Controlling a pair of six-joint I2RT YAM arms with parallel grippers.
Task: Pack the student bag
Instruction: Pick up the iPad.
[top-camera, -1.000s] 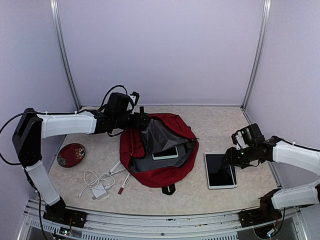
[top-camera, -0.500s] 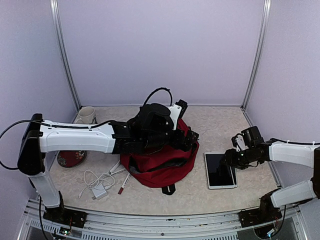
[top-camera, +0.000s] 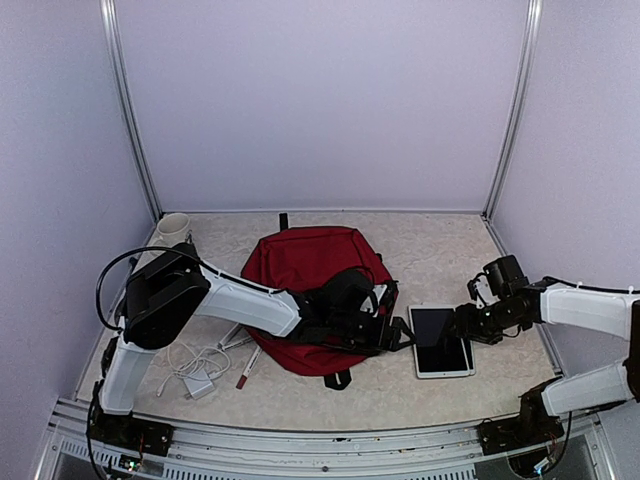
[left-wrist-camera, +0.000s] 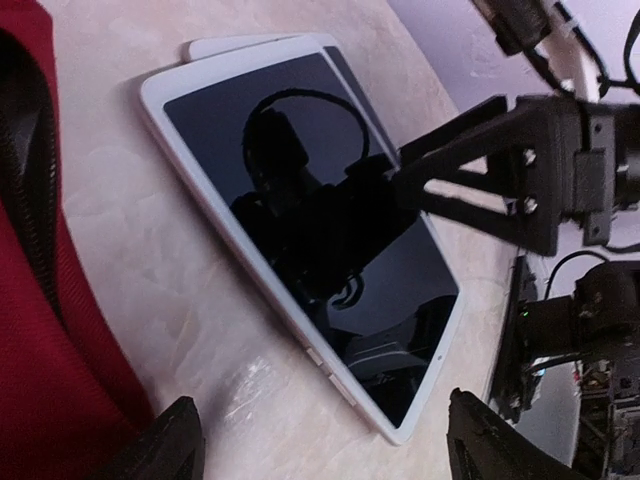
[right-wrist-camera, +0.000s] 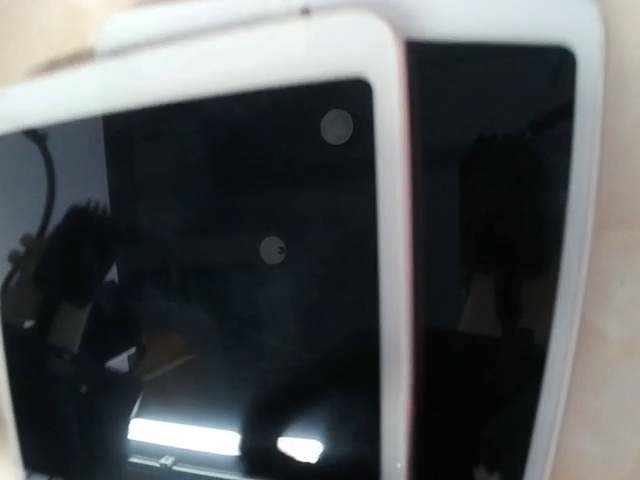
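The student bag (top-camera: 305, 262), dark red, lies in the middle of the table with its flap down; its red edge (left-wrist-camera: 45, 340) fills the left of the left wrist view. Just right of it lie two stacked white tablets (top-camera: 441, 343). The upper tablet (left-wrist-camera: 300, 200) (right-wrist-camera: 200, 250) covers most of the lower tablet (left-wrist-camera: 215, 46) (right-wrist-camera: 490, 200). My left gripper (top-camera: 400, 335) (left-wrist-camera: 325, 450) is low by the tablets' left edge, open, with their near corner in front of its fingertips. My right gripper (top-camera: 470, 322) (left-wrist-camera: 405, 172) rests over the screen from the far side; its fingers do not show in its own view.
A mug (top-camera: 173, 228) stands at the back left. A white charger with its cable (top-camera: 196, 372) and pens (top-camera: 246, 364) lie in front of the bag, under my left arm. A black strap (top-camera: 337, 379) pokes out at the bag's front.
My left arm has left the bag's raised flap and swung down across the bag's front to the tablets. The flap has dropped over the opening. The right gripper barely shifted.
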